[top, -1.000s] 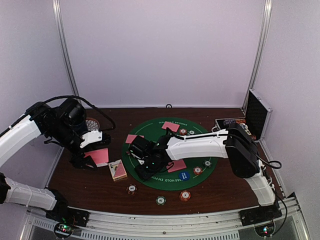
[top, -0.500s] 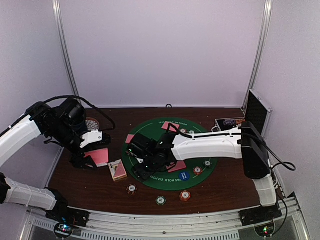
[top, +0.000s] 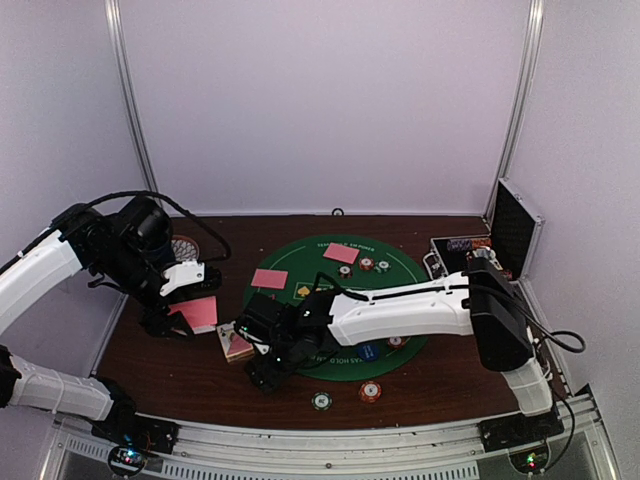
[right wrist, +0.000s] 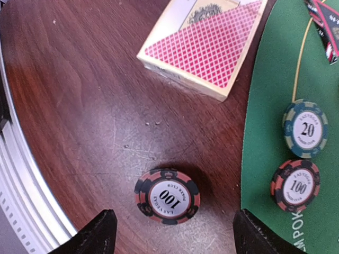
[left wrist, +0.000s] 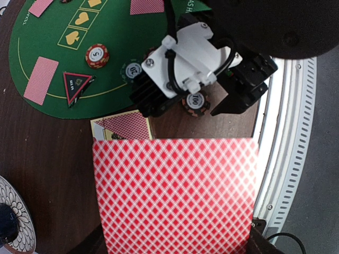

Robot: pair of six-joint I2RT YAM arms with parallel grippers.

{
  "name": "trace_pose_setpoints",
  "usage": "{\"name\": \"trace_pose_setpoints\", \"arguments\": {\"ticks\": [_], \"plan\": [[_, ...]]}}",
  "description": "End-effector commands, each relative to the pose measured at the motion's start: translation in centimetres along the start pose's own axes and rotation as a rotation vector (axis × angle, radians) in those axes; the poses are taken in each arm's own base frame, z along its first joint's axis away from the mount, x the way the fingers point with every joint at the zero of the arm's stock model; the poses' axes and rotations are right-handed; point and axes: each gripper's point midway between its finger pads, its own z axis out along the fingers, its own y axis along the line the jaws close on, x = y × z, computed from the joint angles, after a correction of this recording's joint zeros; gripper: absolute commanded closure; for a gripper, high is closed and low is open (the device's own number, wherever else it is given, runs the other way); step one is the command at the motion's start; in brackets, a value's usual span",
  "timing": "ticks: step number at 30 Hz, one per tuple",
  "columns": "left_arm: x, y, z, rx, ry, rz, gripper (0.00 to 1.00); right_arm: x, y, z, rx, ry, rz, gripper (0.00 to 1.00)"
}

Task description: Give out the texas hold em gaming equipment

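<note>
The left gripper (top: 178, 322) was partly open around a pink-backed card (left wrist: 175, 196), held off the left side of the mat (top: 405, 280), seemingly ready for dealing. The right gripper (right wrist: 175, 233) hung with fingers spread either side of a black chip (right wrist: 167, 197) on the bare tabletop (right wrist: 79, 106) near the card box (right wrist: 204, 47), probably to grasp it. A second earlier that arm was over the mat, jaws narrower; the left arm had not moved.
</note>
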Motion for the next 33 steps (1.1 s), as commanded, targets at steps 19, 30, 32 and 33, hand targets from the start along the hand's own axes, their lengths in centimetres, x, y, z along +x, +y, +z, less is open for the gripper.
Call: {"name": "trace_pose_setpoints", "arguments": {"ticks": [19, 30, 32, 33], "plan": [[-0.6, -0.1, -0.5, -0.005, -0.041, 0.003, 1.0, 0.1, 0.5, 3.3, 0.01, 0.034, -0.031, 0.47], [-0.5, -0.1, -0.5, -0.003, -0.039, -0.001, 1.0, -0.9, 0.8, 1.7, 0.018, -0.004, -0.041, 0.59], [-0.5, -0.1, -0.5, -0.003, -0.04, -0.003, 1.0, -1.3, 0.8, 1.2, 0.017, -0.017, -0.041, 0.6], [-0.5, -0.2, -0.5, -0.001, -0.04, -0.002, 1.0, -1.4, 0.9, 0.9, 0.016, -0.02, -0.041, 0.6]]}}
